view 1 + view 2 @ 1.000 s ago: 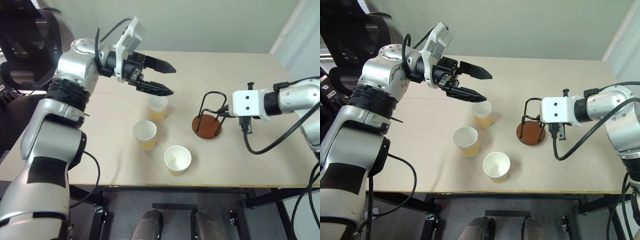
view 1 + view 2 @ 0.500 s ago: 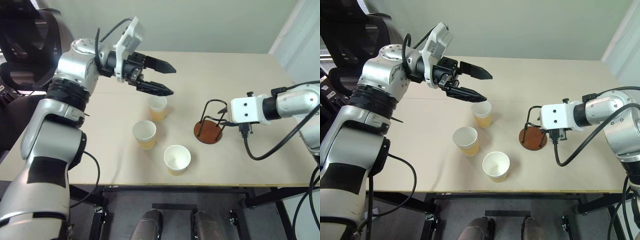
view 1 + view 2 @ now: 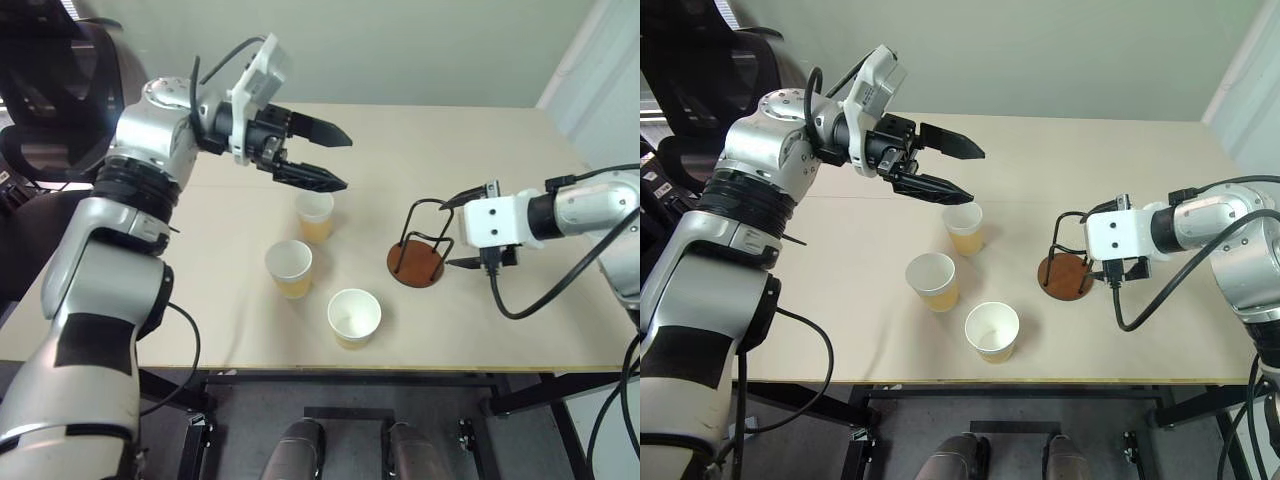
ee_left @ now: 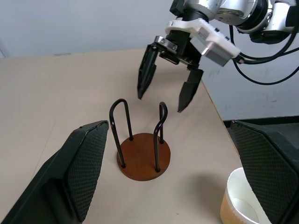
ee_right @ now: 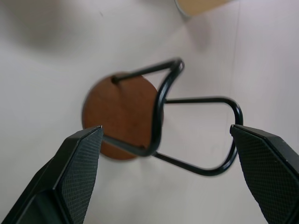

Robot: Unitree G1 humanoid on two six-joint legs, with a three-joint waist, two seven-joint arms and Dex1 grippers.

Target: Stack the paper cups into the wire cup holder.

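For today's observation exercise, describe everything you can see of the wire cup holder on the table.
The wire cup holder has a round, reddish-brown base that looks like wood and lies flat on the pale table. Two thin black wire loops, rounded at the top, rise upright from the base, facing each other. It is empty: all three paper cups stand apart on the table, to its left. The right gripper is open just beside the loops, without touching them; nothing else touches the holder.

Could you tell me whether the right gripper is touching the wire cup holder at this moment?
Apart. The left wrist view shows the right gripper open above the wire cup holder, with bare table visible between its fingertips and the wire loops.
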